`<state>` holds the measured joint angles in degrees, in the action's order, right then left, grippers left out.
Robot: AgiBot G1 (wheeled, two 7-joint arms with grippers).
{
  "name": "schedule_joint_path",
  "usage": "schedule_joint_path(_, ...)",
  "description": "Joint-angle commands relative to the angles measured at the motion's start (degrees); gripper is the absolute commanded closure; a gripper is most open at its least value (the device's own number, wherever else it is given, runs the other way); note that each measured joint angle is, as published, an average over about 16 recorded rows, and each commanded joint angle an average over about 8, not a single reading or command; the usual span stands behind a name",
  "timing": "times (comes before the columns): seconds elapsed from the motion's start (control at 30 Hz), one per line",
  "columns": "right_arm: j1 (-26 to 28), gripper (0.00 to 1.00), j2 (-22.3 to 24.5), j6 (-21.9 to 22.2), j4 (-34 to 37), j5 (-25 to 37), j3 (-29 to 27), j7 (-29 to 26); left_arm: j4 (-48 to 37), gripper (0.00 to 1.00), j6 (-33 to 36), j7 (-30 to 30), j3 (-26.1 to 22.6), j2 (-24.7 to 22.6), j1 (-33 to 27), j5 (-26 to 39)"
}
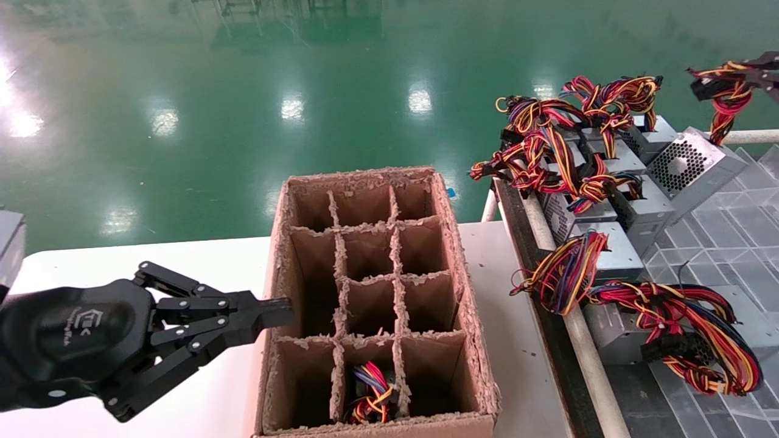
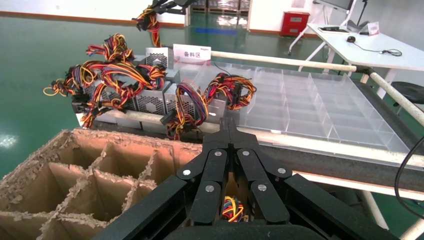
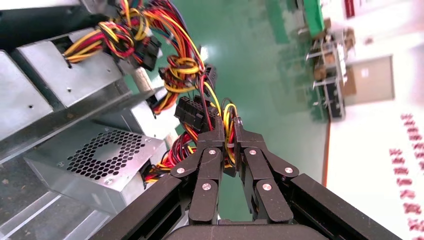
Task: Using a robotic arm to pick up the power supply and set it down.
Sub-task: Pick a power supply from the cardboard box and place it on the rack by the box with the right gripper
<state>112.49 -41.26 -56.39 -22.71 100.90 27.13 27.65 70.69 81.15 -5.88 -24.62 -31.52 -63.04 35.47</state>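
The power supply, a grey metal box with a perforated vent face, hangs tilted at the right over the other units. Its red, yellow and black wire bundle rises to my right gripper at the top right edge. In the right wrist view that gripper is shut on the wires, with the vented box below it. My left gripper is shut and holds nothing. It hovers beside the left wall of the cardboard box; the left wrist view shows its tips pressed together.
The cardboard box has a grid of cells; one front cell holds a unit with coloured wires. Several more power supplies lie on the rack at the right, one with blue and purple strands. Clear plastic dividers lie beyond.
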Motion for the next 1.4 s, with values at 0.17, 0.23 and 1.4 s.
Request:
schedule_joint_path(0.17,-2.68,1.00,1.10,-0.46,-5.15,-1.12,-0.43,2.20,0.00,1.00,0.00,0.00,0.00,0.00,0.00,0.00)
schedule_joint_path(0.23,-3.52,1.00,1.73,-0.26,-7.15,-1.12,-0.48,1.69,0.00,1.00,0.00,0.00,0.00,0.00,0.00,0.00)
schedule_joint_path(1.4,-15.30,1.00,10.04,3.20,-30.51,2.28,0.15,-12.59,0.00,1.00,0.00,0.00,0.00,0.00,0.00,0.00)
